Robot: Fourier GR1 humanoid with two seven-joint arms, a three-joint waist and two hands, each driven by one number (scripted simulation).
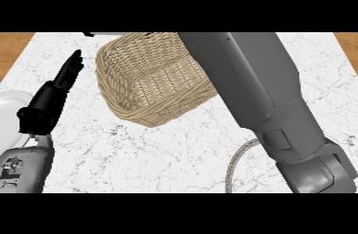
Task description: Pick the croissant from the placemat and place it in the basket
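Counter: you see white marble (140, 157), wood at both top corners.
Basket: wicker basket (150, 79) at twelve o'clock, tilted.
Left hand: left hand (59, 88) at nine o'clock, fingers straight and together, beside the basket, apart.
Right arm: grey forearm (269, 100) crosses the basket's right side; its hand is out of sight.
Croissant: you cannot see it.
Placemat: only a rope edge (241, 157) at five o'clock.

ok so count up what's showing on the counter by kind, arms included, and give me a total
Wicker basket: 1
Placemat, only its rim showing: 1
Grey forearms: 2
Black left hand: 1; the right hand is not in view
Croissant: 0 visible
Total: 7, with the white plate at the left edge and the partly seen object at the top edge
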